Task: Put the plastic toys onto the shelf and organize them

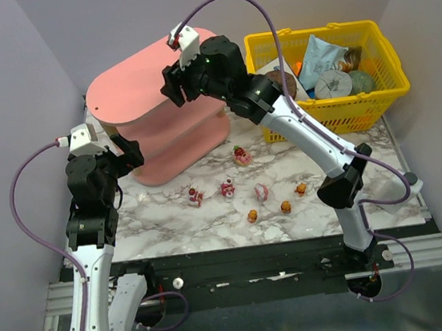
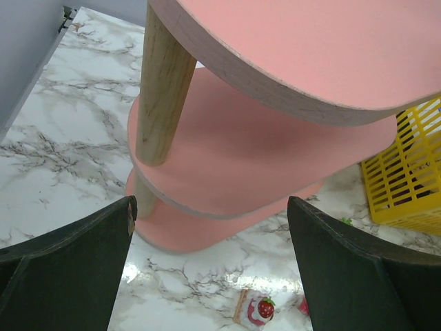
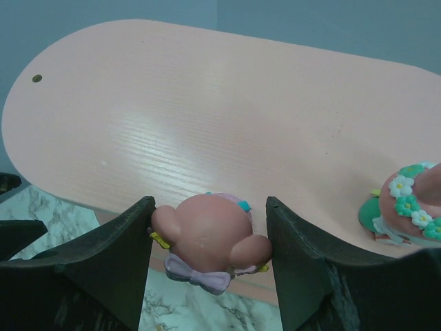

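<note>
Plastic toys [image 1: 228, 187] are mostly still unshelved: you can count seven loose on the table [image 1: 172, 228], in front of the shelf [image 1: 135, 91] and to its right. One pink figurine [image 3: 203, 231] is clamped in your right gripper [image 3: 210, 210] at the near edge of the shelf's top board and, as I read it, not yet set down. A flower-trimmed toy [image 3: 410, 203] appears to sit on that board already. Only the right wrist view shows those two; in the top view the arm hides them. Your left gripper [image 2: 211, 203] hangs wide and empty beside the shelf's left end, and the parts of the lower boards in its view carry nothing.
</note>
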{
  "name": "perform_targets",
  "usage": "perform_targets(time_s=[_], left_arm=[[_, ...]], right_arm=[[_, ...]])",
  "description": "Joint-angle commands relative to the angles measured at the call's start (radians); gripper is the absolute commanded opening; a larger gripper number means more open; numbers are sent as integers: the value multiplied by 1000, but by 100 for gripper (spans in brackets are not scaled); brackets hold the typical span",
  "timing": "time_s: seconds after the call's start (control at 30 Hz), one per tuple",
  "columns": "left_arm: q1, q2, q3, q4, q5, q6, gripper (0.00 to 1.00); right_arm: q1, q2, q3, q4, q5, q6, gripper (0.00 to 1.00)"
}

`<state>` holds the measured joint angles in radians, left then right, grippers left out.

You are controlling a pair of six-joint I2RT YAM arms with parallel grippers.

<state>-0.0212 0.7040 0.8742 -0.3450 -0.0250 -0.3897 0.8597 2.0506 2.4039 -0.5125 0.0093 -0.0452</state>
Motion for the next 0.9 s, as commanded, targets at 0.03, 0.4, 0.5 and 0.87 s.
perform_targets(time_s=[0.03, 0.4, 0.5, 0.87], left_arm=[[7, -12, -3, 3, 11, 8, 99], [9, -14, -3, 3, 11, 8, 99], [9, -14, -3, 1, 10, 6, 99], [12, -9, -3, 3, 11, 8, 99]], right_arm=[[-4, 42, 24, 19, 17, -15, 49], [-5, 60, 15, 69, 41, -24, 54], [-4, 65, 15, 86, 44, -30, 54], [-4, 72, -11, 161, 47, -27, 55]])
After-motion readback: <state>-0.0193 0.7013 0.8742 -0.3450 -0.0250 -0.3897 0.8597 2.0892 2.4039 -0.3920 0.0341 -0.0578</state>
